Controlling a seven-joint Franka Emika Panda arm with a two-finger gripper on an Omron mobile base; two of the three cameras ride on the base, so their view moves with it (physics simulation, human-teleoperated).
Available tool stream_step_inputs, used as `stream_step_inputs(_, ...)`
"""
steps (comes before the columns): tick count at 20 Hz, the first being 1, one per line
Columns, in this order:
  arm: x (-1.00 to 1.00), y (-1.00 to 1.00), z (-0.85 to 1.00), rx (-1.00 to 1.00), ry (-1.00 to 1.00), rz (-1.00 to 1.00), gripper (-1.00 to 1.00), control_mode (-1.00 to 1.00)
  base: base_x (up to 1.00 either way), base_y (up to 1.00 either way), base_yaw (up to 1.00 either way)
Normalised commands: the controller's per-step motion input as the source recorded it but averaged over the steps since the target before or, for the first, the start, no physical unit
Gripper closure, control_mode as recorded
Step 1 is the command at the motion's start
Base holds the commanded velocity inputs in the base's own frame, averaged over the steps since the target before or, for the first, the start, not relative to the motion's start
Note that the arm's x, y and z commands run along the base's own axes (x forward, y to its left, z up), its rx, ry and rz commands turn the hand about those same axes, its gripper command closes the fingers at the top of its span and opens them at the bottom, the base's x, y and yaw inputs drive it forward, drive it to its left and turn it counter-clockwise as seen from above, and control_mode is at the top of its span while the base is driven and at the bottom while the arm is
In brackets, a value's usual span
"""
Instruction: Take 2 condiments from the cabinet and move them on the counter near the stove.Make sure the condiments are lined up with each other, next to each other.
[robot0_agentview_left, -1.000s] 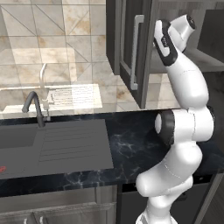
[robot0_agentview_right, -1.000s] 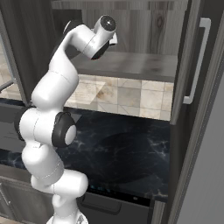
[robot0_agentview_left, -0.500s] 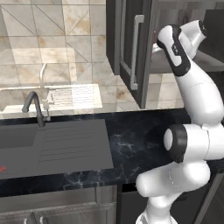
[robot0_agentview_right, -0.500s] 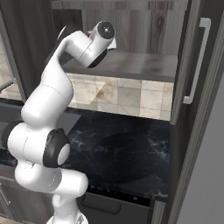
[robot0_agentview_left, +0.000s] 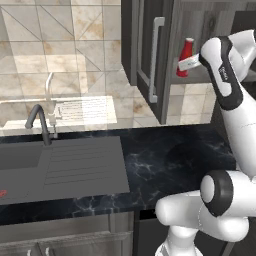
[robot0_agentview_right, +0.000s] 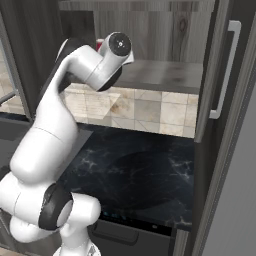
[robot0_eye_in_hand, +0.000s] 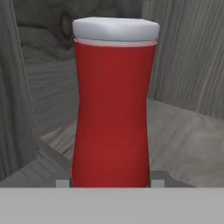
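A slim red condiment bottle (robot0_eye_in_hand: 113, 109) with a white cap is being carried, slightly tilted, off the grey shelf (robot0_agentview_right: 160, 75) of the dark wall cabinet (robot0_agentview_left: 145, 30). In the left base view the red bottle (robot0_agentview_left: 186, 52) shows just inside the open cabinet. My gripper (robot0_eye_in_hand: 110, 181) is shut on it, one finger tip against each side low on its body. In the left base view the gripper (robot0_agentview_left: 187, 64) reaches in from the right. The black marble counter (robot0_agentview_left: 170, 160) lies below. The stove is out of view.
An open cabinet door with a silver bar handle (robot0_agentview_left: 156, 60) hangs left of the bottle, and another door (robot0_agentview_right: 227, 70) stands at the right. A grey sink with drainboard (robot0_agentview_left: 60, 165) and a dark faucet (robot0_agentview_left: 39, 120) take up the counter's left. A dark appliance front (robot0_agentview_right: 125, 227) sits under the counter.
My elbow and forearm have swung out to the right and lower. The hand has drawn back from the cabinet shelf with the red bottle.
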Motion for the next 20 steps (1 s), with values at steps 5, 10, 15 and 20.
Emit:
stream_step_inputs(5, -0.88, -0.23, 0.18, 0.0, -0.01, 0.0, 1.0, -1.0, 0.0, 0.0, 0.0)
stream_step_inputs(10, -0.97, -0.23, 0.14, 0.0, 0.0, 0.0, 1.0, -1.0, 0.0, 0.0, 0.0)
stream_step_inputs(15, -0.96, -0.06, 0.02, 0.0, 0.0, -0.03, 1.0, -1.0, 0.0, 0.0, 0.0)
stream_step_inputs(20, -0.98, 0.0, 0.0, 0.0, 0.0, -0.12, 1.0, -1.0, 0.0, 0.0, 0.0)
